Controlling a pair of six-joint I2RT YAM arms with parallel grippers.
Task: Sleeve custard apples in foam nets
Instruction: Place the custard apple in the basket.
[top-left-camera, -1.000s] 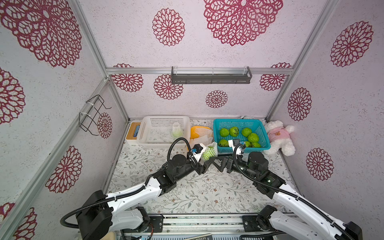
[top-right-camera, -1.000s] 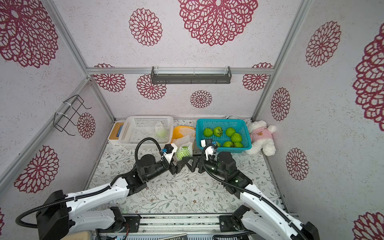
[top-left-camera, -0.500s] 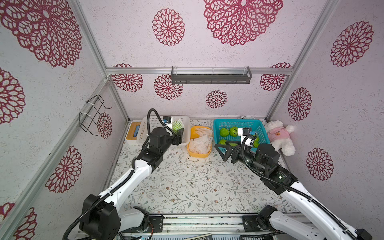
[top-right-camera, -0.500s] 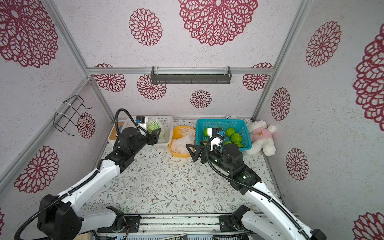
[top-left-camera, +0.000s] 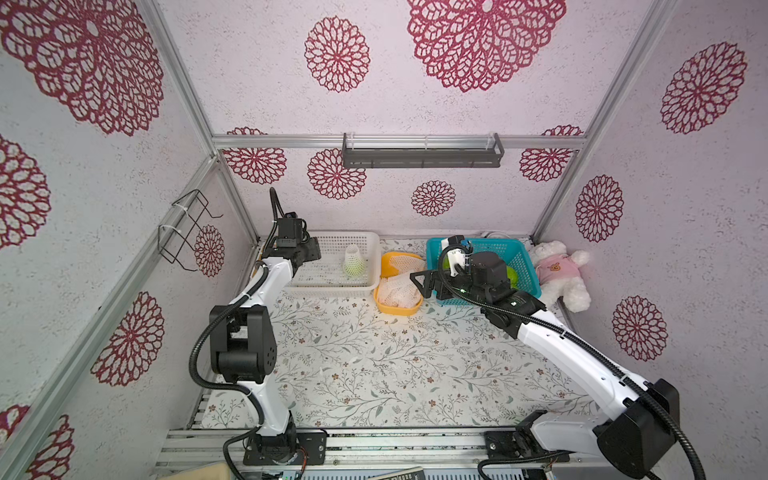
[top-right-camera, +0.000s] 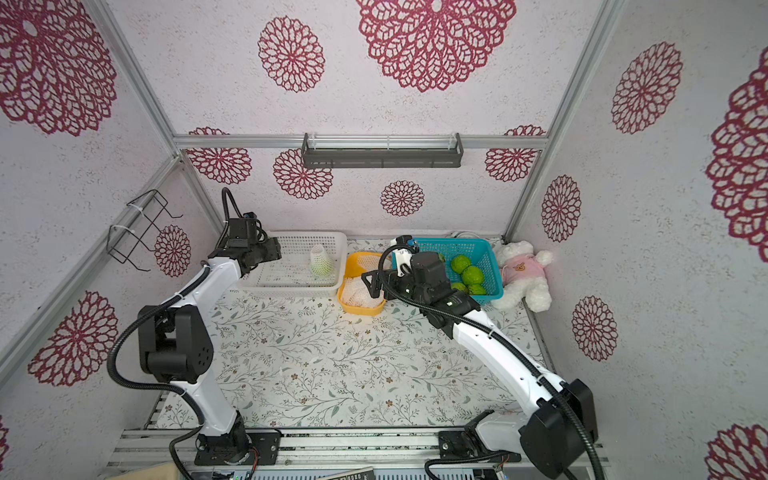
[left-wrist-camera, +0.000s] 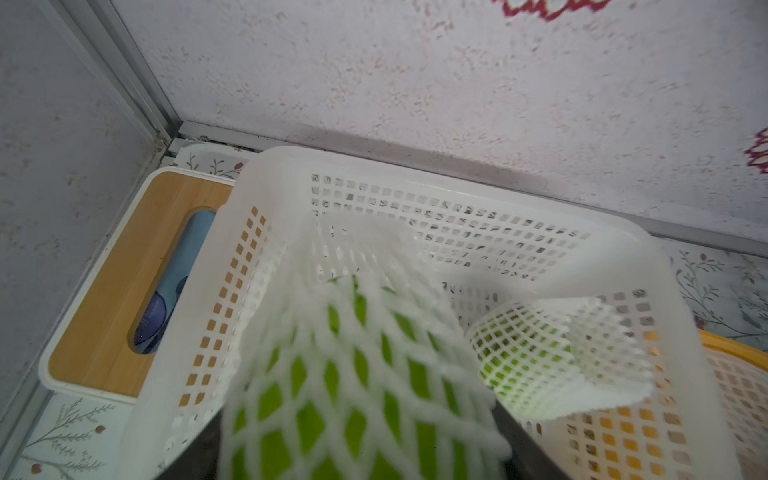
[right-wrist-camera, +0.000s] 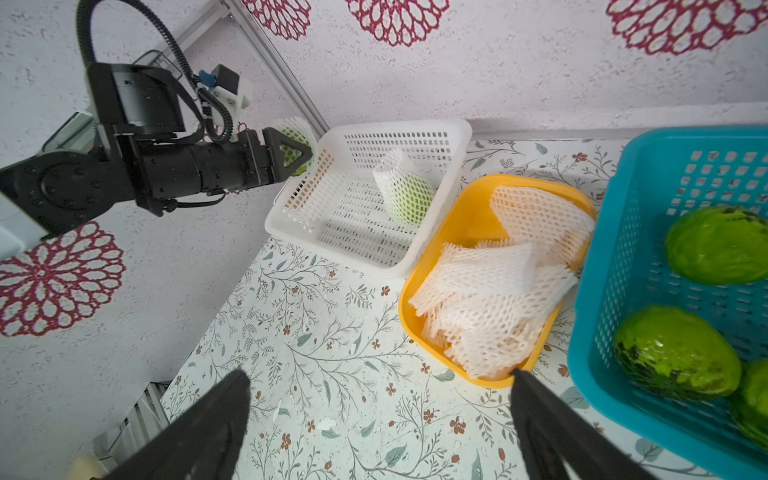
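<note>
Holding one custard apple (left-wrist-camera: 299, 374), in its foam net (left-wrist-camera: 353, 249), between the left fingers (right-wrist-camera: 276, 139), partly closed around it, up over the 9 o'clock end of the white basket (top-left-camera: 332, 287). Inside that basket, toward 3 o'clock, a second netted fruit (top-left-camera: 354, 262). At 3 o'clock of the basket, a yellow tray (top-left-camera: 397, 309) full of spare nets (right-wrist-camera: 490, 299). Farther that way, a blue basket (top-right-camera: 488, 259) with bare apples (top-right-camera: 471, 275). Right fingers (right-wrist-camera: 216, 432) spread wide, holding nothing, above the worktop (top-left-camera: 374, 361) near the tray.

A small robot test booth. 2 robot arms (top-left-camera: 268, 276) stand on a metal rail (top-left-camera: 395, 442) at the bottom of the frame; flower-paper walls (top-left-camera: 395, 108) on metal posts (top-left-camera: 180, 79) close in a flowery worktop (top-left-camera: 374, 353).
</note>
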